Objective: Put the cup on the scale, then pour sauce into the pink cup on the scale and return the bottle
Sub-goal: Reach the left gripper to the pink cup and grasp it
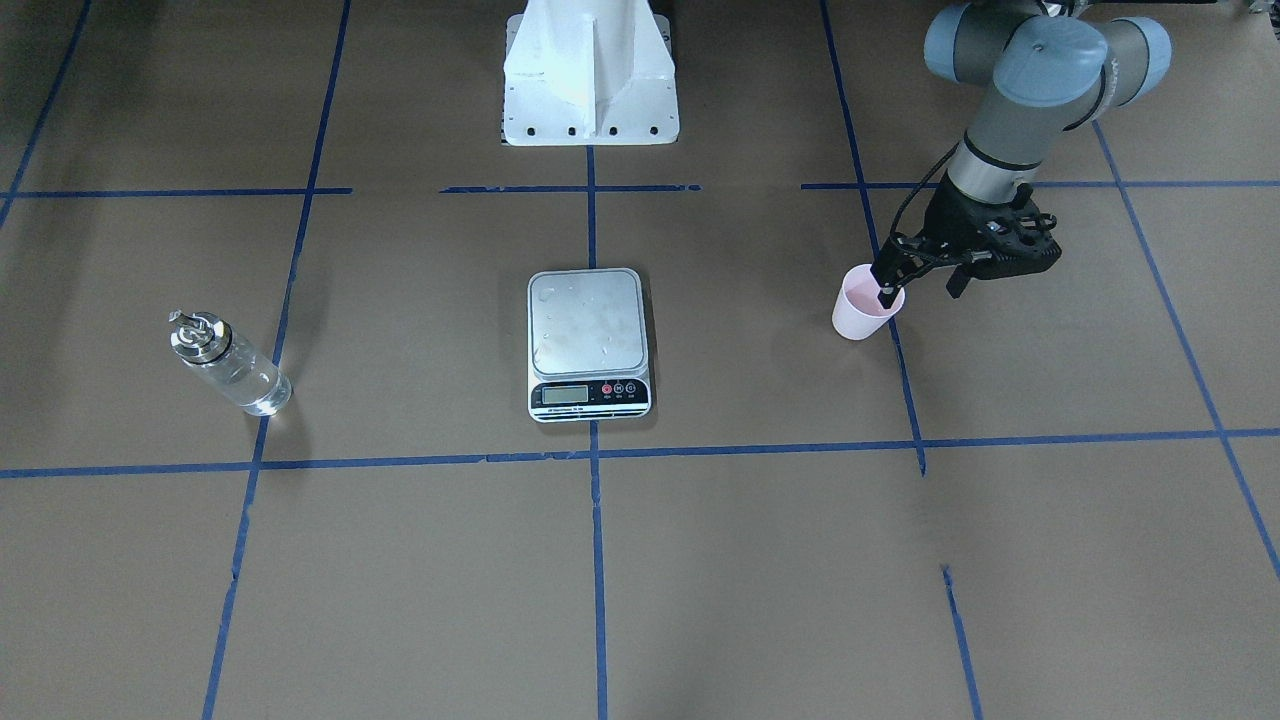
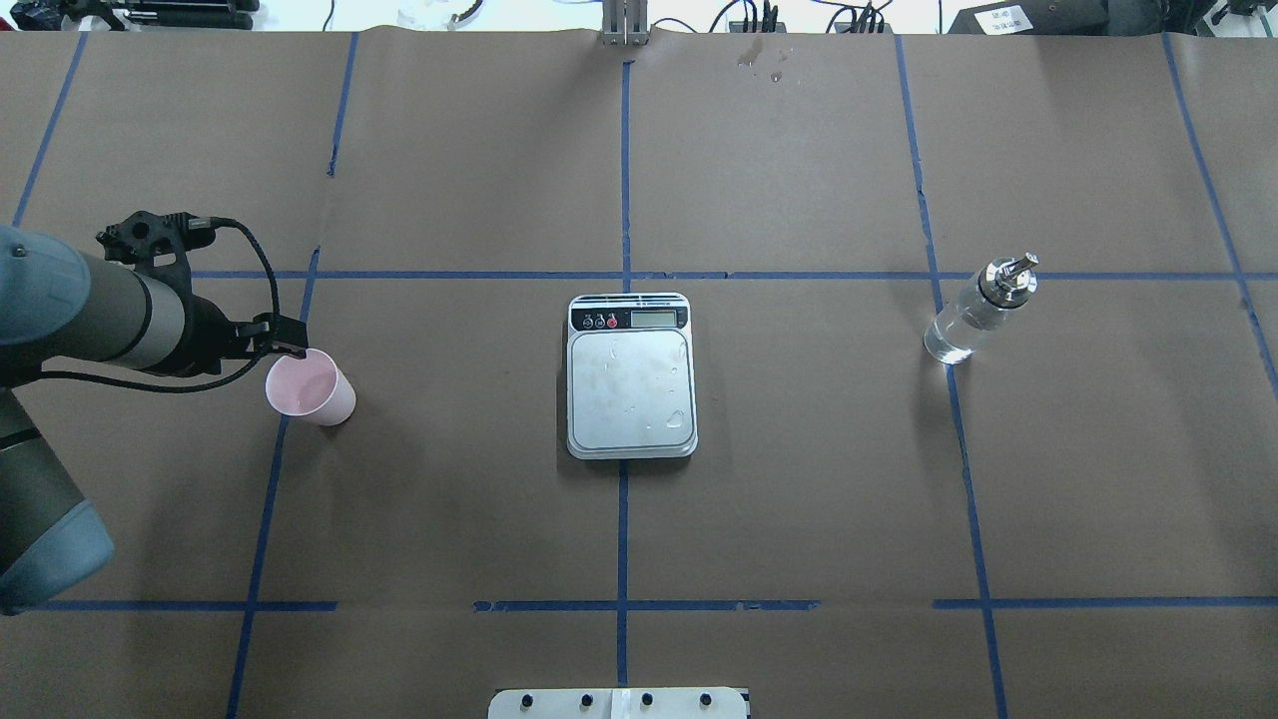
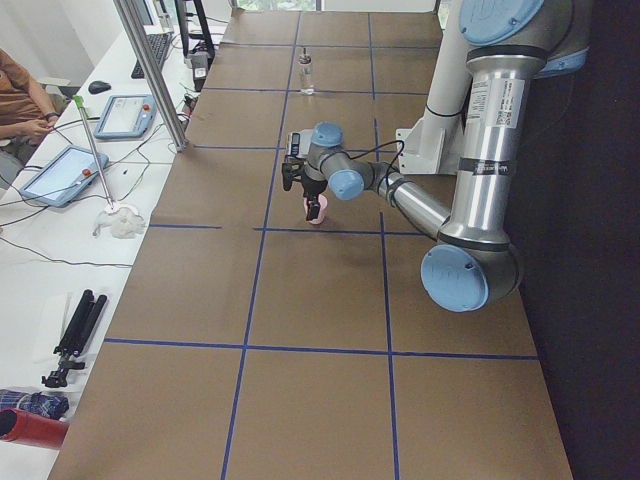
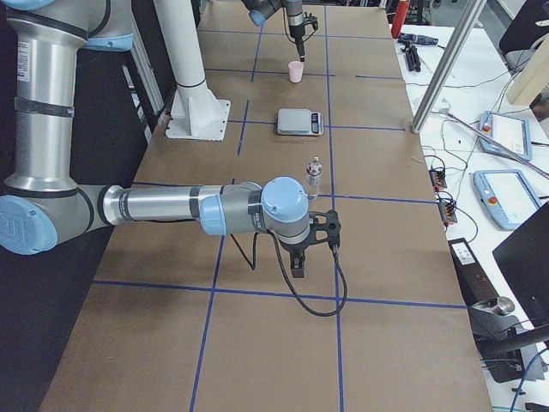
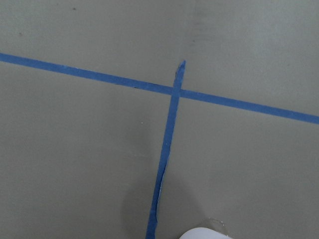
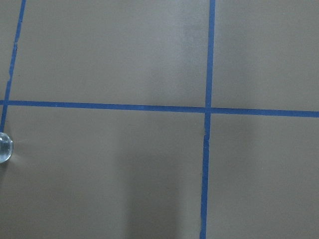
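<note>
The pale pink cup [image 1: 862,312] stands on the table to the robot's left, also in the overhead view [image 2: 312,389]. My left gripper [image 1: 920,292] points down at it. Both fingers are still above the rim, and the jaws appear open. The scale [image 1: 588,322] sits at the table's middle with its silver platform bare [image 2: 629,384]. The clear glass bottle [image 1: 232,366] with clear sauce stands upright to the robot's right [image 2: 973,315]. My right gripper [image 4: 304,249] shows only in the exterior right view, near the bottle [image 4: 314,180]; I cannot tell whether it is open or closed.
Brown paper with blue tape lines [image 2: 623,180] covers the table. The robot's white base plate [image 1: 590,90] stands at the near edge behind the scale. A glass edge of the bottle [image 6: 4,148] shows at the left of the right wrist view.
</note>
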`<state>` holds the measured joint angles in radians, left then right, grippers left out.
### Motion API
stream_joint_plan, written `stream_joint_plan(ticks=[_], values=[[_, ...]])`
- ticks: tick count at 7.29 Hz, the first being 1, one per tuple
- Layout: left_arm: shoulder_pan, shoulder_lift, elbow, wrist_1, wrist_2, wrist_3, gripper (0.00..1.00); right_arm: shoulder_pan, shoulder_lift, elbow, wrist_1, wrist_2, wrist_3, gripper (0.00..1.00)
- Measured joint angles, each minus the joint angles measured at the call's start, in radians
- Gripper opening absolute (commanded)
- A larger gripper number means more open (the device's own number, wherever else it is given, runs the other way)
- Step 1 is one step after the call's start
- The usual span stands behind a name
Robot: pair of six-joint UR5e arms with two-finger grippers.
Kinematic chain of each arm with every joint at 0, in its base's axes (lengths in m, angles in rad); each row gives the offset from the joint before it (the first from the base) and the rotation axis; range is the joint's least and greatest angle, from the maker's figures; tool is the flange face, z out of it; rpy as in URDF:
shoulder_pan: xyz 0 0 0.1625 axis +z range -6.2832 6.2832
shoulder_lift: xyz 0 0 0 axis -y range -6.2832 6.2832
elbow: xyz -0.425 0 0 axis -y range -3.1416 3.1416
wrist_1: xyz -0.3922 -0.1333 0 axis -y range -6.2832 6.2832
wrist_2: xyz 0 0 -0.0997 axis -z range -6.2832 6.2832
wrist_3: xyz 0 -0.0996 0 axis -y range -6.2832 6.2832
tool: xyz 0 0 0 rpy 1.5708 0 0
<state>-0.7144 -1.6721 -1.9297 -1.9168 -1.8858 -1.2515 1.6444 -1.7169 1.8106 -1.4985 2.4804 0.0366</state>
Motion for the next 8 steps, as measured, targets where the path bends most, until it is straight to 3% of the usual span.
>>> stream_joint_plan(ticks=[3,4,6,7,8], values=[[0.022,0.001,0.026,0.007,0.001,0.001,0.98,0.000,0.003,-0.003,0.000,0.000,0.030,1.00],[0.028,0.000,0.036,0.008,0.001,0.001,0.83,0.000,0.009,-0.005,0.000,0.000,0.051,1.00],[0.042,-0.003,0.048,0.010,0.000,0.001,0.09,0.000,0.019,-0.006,-0.001,0.000,0.066,1.00],[0.045,-0.005,0.048,0.011,-0.001,0.001,0.00,0.000,0.020,-0.006,-0.002,0.000,0.067,1.00],[0.045,-0.007,0.047,0.012,-0.003,0.001,0.00,0.000,0.021,-0.006,-0.002,0.001,0.070,1.00]])
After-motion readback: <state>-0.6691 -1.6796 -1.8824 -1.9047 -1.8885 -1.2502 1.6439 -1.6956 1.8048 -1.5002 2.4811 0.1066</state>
